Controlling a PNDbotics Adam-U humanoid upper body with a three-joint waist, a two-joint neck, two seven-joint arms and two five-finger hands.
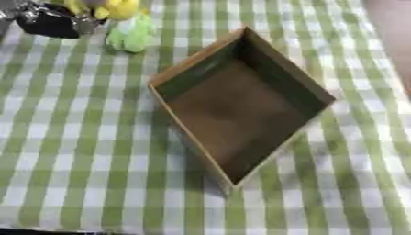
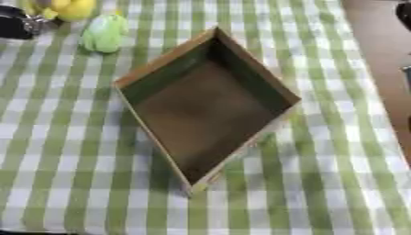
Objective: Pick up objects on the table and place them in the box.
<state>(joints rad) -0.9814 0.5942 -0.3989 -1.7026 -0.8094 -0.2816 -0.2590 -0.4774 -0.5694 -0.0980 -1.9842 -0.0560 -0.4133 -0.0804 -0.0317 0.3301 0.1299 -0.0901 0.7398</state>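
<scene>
Left hand (image 1: 48, 20) is a dark blur, cut off top-left by the yellow toy (image 1: 108, 8); can't tell its fingers. Left eye shows more.

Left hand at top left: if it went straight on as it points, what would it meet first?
Probably nothing beyond the yellow object already in the left hand, with the green object just below that line; depth is unclear.

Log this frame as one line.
box: empty, mid-table | green toy: on cloth, far left, outside box | yellow toy: held in left hand | right hand: not in view
</scene>
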